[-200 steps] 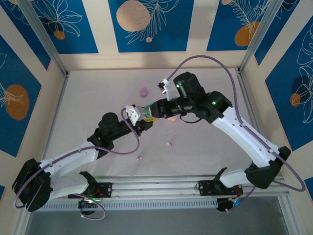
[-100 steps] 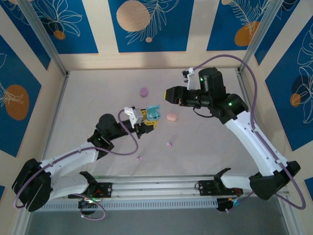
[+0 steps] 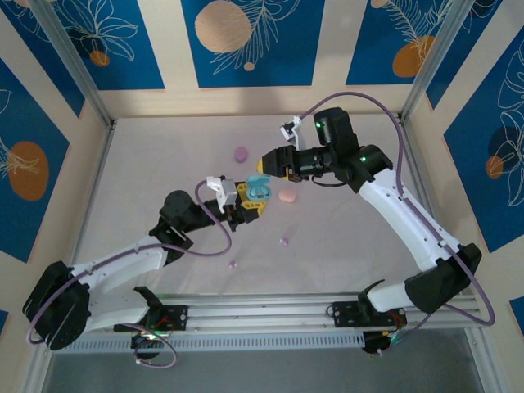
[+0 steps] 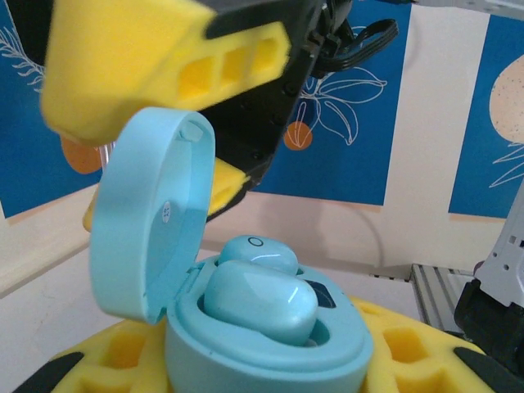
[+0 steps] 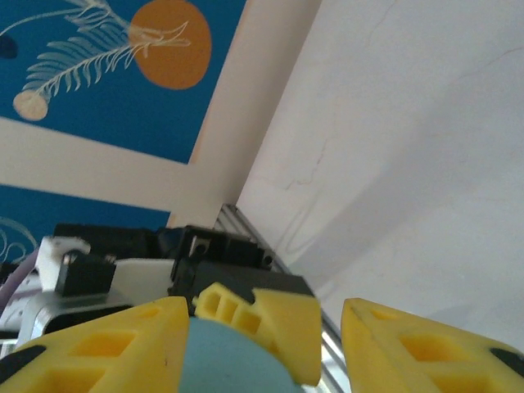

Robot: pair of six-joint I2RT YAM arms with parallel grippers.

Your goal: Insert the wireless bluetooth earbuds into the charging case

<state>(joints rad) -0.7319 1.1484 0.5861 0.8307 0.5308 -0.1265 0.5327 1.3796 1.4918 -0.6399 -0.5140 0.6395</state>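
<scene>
jaws first: the left gripper [image 3: 250, 202] clamps the base of the light blue charging case [image 3: 260, 188] and holds it off the table. the right gripper [image 3: 267, 165] has its yellow fingers spread, both on the outer side of the raised lid [image 4: 151, 221], and pinches nothing.

the two light blue earbuds [image 4: 260, 299] sit side by side in the wells of that case. from the left wrist view we judge both to be seated, though the nearer one looks a touch proud.

we take the step in hand to be shutting the lid. we would press the back of the lid with one finger and swing it about its hinge. the left grip should hold firm and level, and we would stop if the nearer bud resists, since a forced lid could flick it out.

a pink case [image 3: 286, 196] lies just beside the held case, and a purple case [image 3: 241, 153] lies nearer the back wall. two purple buds [image 3: 284, 241] lie loose towards the arm bases, apart from each other.

the table [image 3: 164, 164] is pale and matte, with faint hairline marks. blue wall panels [image 3: 246, 41] with white leaves and orange discs enclose it, set between metal posts [image 3: 74, 61].
</scene>
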